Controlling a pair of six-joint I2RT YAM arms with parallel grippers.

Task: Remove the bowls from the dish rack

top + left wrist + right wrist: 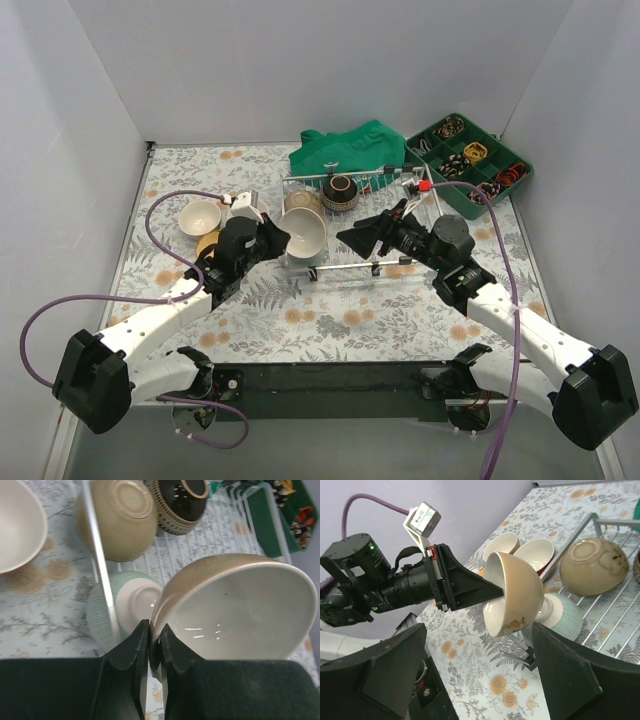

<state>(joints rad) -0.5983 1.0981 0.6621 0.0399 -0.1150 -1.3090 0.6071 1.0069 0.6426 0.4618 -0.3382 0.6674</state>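
One bowl [240, 615] — pinched by left gripper [155, 630]

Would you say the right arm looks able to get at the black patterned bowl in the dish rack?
Probably yes. The right gripper is open and empty over the dish rack, nothing covers the black patterned bowl, and the left gripper holds its tan bowl off to the left.

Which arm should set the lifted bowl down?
Left. The left gripper is shut on the tan bowl at its rim, near the unloaded bowls left of the dish rack. The right gripper is open, empty.
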